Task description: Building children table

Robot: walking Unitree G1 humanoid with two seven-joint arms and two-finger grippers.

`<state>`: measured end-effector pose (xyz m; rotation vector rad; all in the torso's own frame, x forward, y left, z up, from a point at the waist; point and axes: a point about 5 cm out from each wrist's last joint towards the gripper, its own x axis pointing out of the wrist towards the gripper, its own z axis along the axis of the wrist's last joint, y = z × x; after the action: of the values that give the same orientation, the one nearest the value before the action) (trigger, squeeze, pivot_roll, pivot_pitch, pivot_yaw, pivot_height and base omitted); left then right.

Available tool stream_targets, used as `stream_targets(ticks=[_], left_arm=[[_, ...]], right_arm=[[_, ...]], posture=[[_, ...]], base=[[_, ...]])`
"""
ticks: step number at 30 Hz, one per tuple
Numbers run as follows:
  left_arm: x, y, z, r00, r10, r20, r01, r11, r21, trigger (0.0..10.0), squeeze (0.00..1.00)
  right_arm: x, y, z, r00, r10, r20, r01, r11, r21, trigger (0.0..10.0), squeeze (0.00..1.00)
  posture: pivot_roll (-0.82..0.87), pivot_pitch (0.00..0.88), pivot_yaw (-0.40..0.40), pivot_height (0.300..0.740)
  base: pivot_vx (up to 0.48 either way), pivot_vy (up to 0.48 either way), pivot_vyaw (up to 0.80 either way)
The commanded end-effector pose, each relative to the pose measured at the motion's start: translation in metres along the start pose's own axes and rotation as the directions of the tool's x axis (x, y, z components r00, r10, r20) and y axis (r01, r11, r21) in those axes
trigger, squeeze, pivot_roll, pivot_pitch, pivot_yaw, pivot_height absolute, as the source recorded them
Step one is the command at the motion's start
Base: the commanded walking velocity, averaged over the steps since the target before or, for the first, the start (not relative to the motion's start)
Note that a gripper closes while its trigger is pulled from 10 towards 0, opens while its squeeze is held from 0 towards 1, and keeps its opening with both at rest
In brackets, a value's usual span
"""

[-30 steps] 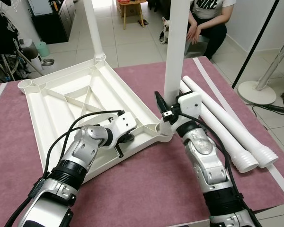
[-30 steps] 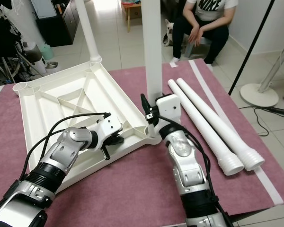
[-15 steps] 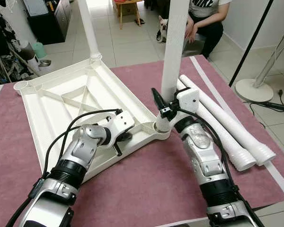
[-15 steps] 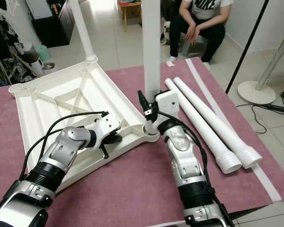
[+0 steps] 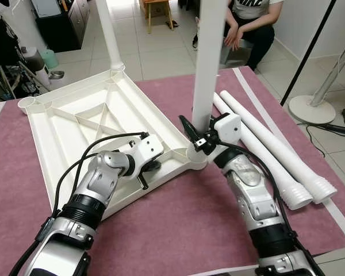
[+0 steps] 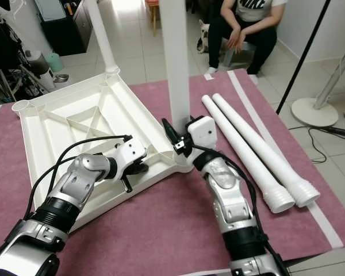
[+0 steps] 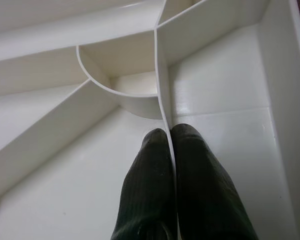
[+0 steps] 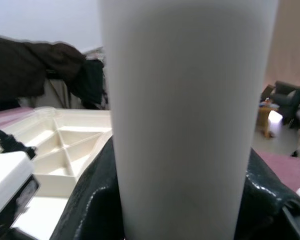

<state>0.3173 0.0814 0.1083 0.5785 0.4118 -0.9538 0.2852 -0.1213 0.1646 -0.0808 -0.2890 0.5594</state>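
Upright table leg [image 5: 207, 69] within right hand [image 5: 194, 137]

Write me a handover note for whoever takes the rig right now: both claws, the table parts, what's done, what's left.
Left claw: shut on a thin rib of the white plastic tabletop, which lies upside down on the mauve mat.
Right claw: shut on the upright white plastic leg, low down, at the near corner socket.
Done: a far-corner leg stands in its socket.
Left: finish this leg, whose seating cannot be judged, then fit the two loose white legs lying beside the right arm.
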Motion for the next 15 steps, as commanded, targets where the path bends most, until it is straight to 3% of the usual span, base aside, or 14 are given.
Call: stream_targets(ticks=[1, 3, 5, 9, 11, 15], left_arm=[[-0.008, 0.026, -0.007, 0.910, 0.413, -0.028, -0.412, 0.910, 0.051, 10.0, 0.00], [-0.009, 0.027, -0.007, 0.910, 0.414, -0.029, -0.412, 0.910, 0.054, 10.0, 0.00], [-0.009, 0.027, -0.007, 0.910, 0.414, -0.029, -0.412, 0.910, 0.054, 10.0, 0.00], [-0.009, 0.029, -0.006, 0.910, 0.413, -0.029, -0.410, 0.910, 0.062, 10.0, 0.00], [-0.009, 0.029, -0.006, 0.911, 0.411, -0.028, -0.409, 0.910, 0.066, 10.0, 0.00], [-0.008, 0.028, -0.005, 0.912, 0.409, -0.027, -0.407, 0.911, 0.068, 10.0, 0.00]], right_arm=[[-0.008, 0.019, -0.030, 0.989, 0.075, -0.130, -0.055, 0.986, 0.155, 10.0, 0.00], [-0.013, 0.013, -0.032, 0.989, 0.061, -0.134, -0.027, 0.970, 0.243, 10.0, 0.00], [-0.013, 0.013, -0.032, 0.989, 0.061, -0.134, -0.027, 0.970, 0.243, 10.0, 0.00], [-0.016, 0.003, -0.029, 0.992, 0.066, -0.110, -0.025, 0.939, 0.343, 10.0, 0.00], [-0.012, -0.003, -0.024, 0.993, 0.071, -0.098, -0.032, 0.934, 0.355, 10.0, 0.00], [-0.005, -0.010, -0.018, 0.990, 0.087, -0.111, -0.050, 0.953, 0.298, 10.0, 0.00]], posture=[[0.01, 0.011, 0.142, 0.740], [0.02, 0.012, 0.147, 0.740], [0.02, 0.012, 0.147, 0.740], [0.01, 0.012, 0.154, 0.740], [0.01, 0.009, 0.155, 0.740], [0.01, 0.009, 0.155, 0.740]], base=[[0.000, 0.000, 0.00], [0.000, 0.000, 0.00], [0.000, 0.000, 0.00], [0.000, 0.000, 0.00], [0.000, 0.000, 0.00], [0.000, 0.000, 0.00]])
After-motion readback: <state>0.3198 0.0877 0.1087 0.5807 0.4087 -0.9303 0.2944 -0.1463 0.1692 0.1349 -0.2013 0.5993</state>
